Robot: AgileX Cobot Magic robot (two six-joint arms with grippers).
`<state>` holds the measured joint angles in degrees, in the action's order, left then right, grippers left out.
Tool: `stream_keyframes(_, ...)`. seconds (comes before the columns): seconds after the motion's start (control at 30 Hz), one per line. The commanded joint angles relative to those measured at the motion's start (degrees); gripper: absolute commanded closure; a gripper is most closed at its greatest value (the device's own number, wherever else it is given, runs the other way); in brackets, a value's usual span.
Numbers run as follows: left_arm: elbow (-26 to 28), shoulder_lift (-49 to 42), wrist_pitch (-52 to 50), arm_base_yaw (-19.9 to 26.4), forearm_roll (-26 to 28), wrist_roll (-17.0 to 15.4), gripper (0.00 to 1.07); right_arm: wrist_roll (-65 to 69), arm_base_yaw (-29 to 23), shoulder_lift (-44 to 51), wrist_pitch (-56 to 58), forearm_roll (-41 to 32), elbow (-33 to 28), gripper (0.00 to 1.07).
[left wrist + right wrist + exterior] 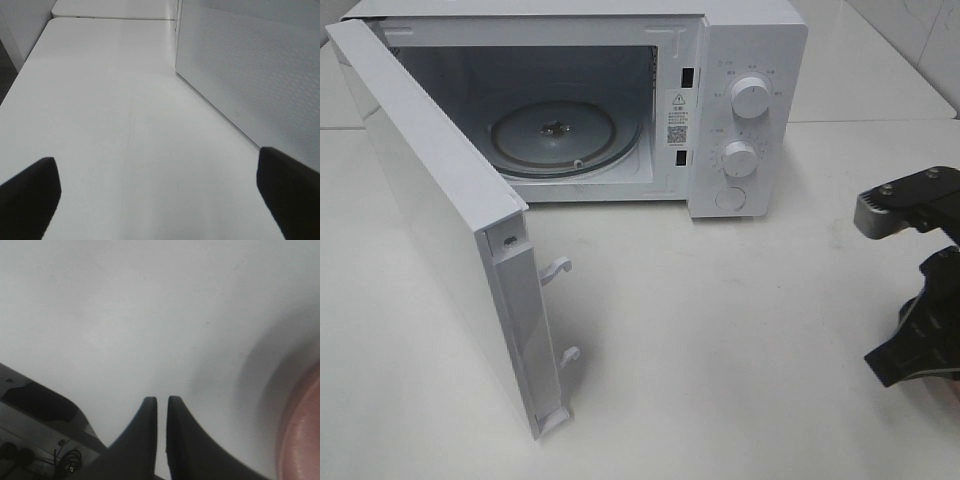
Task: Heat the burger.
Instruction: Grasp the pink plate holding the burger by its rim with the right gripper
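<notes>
The burger is out of view in every frame. The white microwave point(740, 40) stands at the back of the table, and its door point(440, 210) is swung wide open to the left. The glass turntable point(555, 135) inside is bare. My right arm point(920, 290) is at the right edge of the table. Its gripper point(161, 405) is shut with nothing between the fingers, just above the white tabletop. The rim of a pink plate point(302, 435) shows beside it. My left gripper point(157, 165) is open and empty, low over the table, beside the open door's outer face point(250, 65).
The open door juts far forward over the left half of the table point(720, 350). Two door latch hooks point(558, 268) stick out from its edge. Two knobs point(750, 97) sit on the microwave's right panel. A second table point(115, 9) adjoins behind.
</notes>
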<state>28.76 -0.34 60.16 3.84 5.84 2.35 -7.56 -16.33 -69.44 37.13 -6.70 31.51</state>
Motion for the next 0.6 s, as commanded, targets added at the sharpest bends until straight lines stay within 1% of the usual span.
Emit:
stream_keyframes(0.03, -0.17, -1.09, -0.74, 0.06, 0.23, -0.06, 0.07, -0.63, 4.3, 0.52, 1.09, 1.32, 0.0, 0.97)
stream_keyframes(0.07, -0.17, -1.09, -0.74, 0.06, 0.23, -0.06, 0.07, -0.63, 4.3, 0.52, 1.09, 1.32, 0.0, 0.97)
stream_keyframes(0.13, -0.17, -1.09, -0.74, 0.06, 0.23, -0.06, 0.07, 1.66, 7.45, 0.52, 0.46, 2.52, 0.0, 0.93)
stream_keyframes(0.17, -0.17, -1.09, -0.74, 0.06, 0.23, -0.06, 0.07, 1.66, 7.45, 0.52, 0.46, 2.52, 0.0, 0.93)
stream_keyframes(0.2, -0.17, -1.09, -0.74, 0.06, 0.23, -0.06, 0.07, 3.95, 9.11, 0.52, -0.34, 3.32, 0.0, 0.87)
stream_keyframes(0.23, -0.17, -1.09, -0.74, 0.06, 0.23, -0.06, 0.07, 3.95, 9.11, 0.52, -0.34, 3.32, 0.0, 0.87)
stream_keyframes(0.27, -0.17, -1.09, -0.74, 0.06, 0.23, -0.06, 0.07, 5.44, 10.31, 0.52, -1.03, 3.84, 0.0, 0.76)
stream_keyframes(0.3, -0.17, -1.09, -0.74, 0.06, 0.23, -0.06, 0.07, 5.73, 10.89, 0.52, -1.26, 4.13, 0.0, 0.68)
stream_keyframes(0.33, -0.17, -1.09, -0.74, 0.06, 0.23, -0.06, 0.07, 5.73, 10.89, 0.52, -1.26, 4.13, 0.0, 0.68)
stream_keyframes(0.37, -0.17, -1.09, -0.74, 0.06, 0.23, -0.06, 0.07, 5.84, 11.69, 0.52, -1.95, 4.98, 0.0, 0.49)
stream_keyframes(0.4, -0.17, -1.09, -0.74, 0.06, 0.23, -0.06, 0.07, 5.79, 12.09, 0.52, -2.23, 5.56, 0.0, 0.39)
stream_keyframes(0.43, -0.17, -1.09, -0.74, 0.06, 0.23, -0.06, 0.07, 5.79, 12.09, 0.52, -2.23, 5.56, 0.0, 0.39)
stream_keyframes(0.47, -0.17, -1.09, -0.74, 0.06, 0.23, -0.06, 0.07, 5.79, 12.15, 0.52, -2.92, 6.7, 0.0, 0.21)
stream_keyframes(0.5, -0.17, -1.09, -0.74, 0.06, 0.23, -0.06, 0.07, 5.79, 12.15, 0.52, -3.5, 7.85, 0.0, 0.15)
stream_keyframes(0.53, -0.17, -1.09, -0.74, 0.06, 0.23, -0.06, 0.07, 5.79, 12.15, 0.52, -3.5, 7.85, 0.0, 0.15)
stream_keyframes(0.6, -0.17, -1.09, -0.74, 0.06, 0.23, -0.06, 0.07, 6.13, 12.15, 0.46, -4.81, 10.08, 0.0, 0.04)
